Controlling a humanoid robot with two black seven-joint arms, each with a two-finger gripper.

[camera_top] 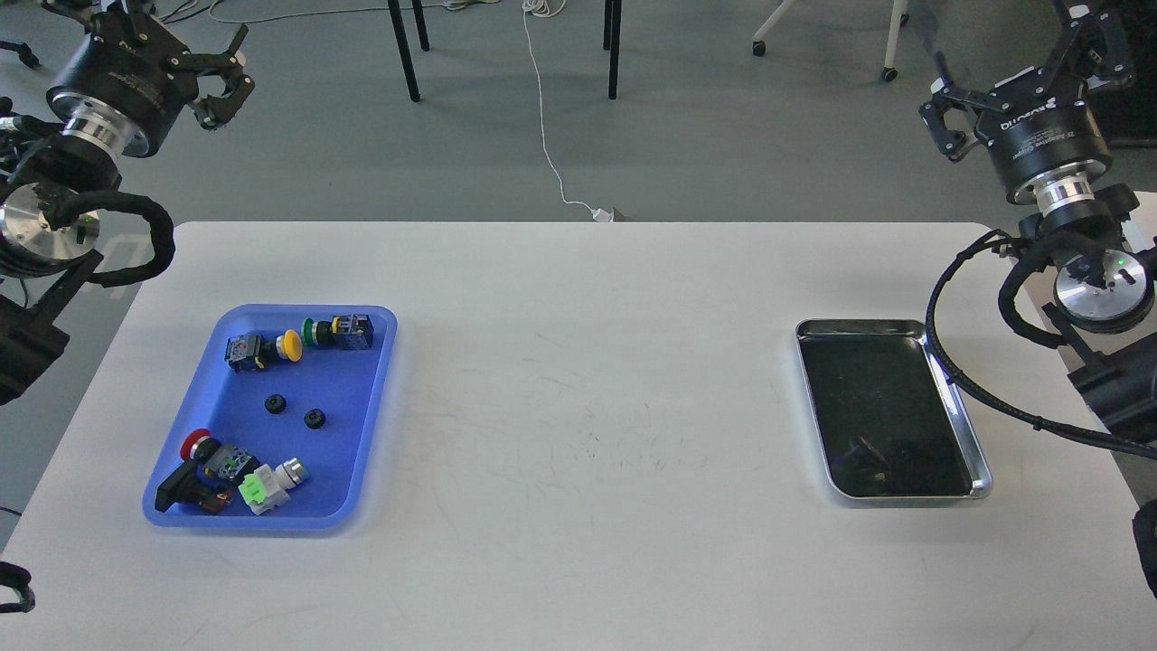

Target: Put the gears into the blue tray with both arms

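The blue tray lies on the left side of the white table. Two small black gears rest on its floor near the middle, apart from each other. My left gripper is raised high at the top left, beyond the table's far edge, open and holding nothing; its upper finger is cut off by the frame. Raised at the top right, my right gripper also stands open with its fingers spread wide and nothing in it. Both grippers are far from the tray.
Several coloured push-button switches lie at the tray's far and near ends. A shiny steel tray with a dark bottom sits at the right, with my right arm's cable hose beside it. Chair legs and cables stand on the floor behind.
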